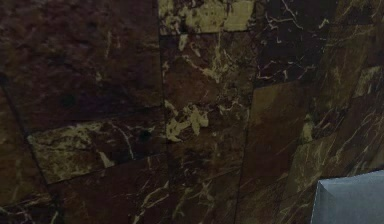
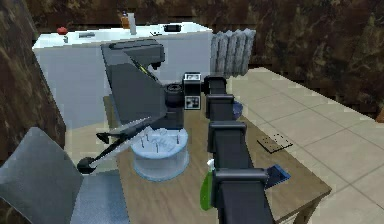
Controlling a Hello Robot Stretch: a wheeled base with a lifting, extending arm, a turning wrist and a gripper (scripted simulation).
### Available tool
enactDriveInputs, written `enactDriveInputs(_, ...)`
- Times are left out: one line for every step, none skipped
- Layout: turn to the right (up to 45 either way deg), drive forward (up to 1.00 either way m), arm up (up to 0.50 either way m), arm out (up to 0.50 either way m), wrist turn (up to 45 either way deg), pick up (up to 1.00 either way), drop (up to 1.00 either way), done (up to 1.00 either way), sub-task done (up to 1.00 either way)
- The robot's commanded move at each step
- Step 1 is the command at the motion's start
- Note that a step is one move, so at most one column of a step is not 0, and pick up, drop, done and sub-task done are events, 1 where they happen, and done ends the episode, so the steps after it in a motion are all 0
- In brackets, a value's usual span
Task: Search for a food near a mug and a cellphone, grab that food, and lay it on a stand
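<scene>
Wooden surface [image 2: 300, 185] lies nearest in the arm side view, with a grey chair [image 2: 50, 180] at its left and the dark arm [image 2: 235, 150] reaching over it. A green thing [image 2: 207, 188] lies just beside the arm, and a pale round container [image 2: 160, 158] stands further left. The claw [image 2: 176, 102] is in front of a dark grey angular object [image 2: 135, 85]. I cannot tell how wide it stands or whether it holds anything.

Well beyond, a white surface [image 2: 90, 65] carries a small red blob [image 2: 65, 30], an orange thing [image 2: 125, 18] and a dark flat thing [image 2: 175, 27]. The red blob may be the food, but it is too small to be sure.

I judge the search is in hand. The forward view faces a dark marble wall [image 1: 100, 100], so the next move calls for turning and driving toward that white surface.
</scene>
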Motion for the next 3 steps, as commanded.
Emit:
enactDriveInputs(0.0, 0.0, 0.0, 0.0, 45.0, 0.0, 0.0, 0.0, 0.0)
enactDriveInputs(0.0, 0.0, 0.0, 0.0, 12.0, 0.0, 0.0, 0.0, 0.0)
enactDriveInputs(0.0, 0.0, -0.3, 0.0, 0.0, 0.0, 0.0, 0.0, 0.0)
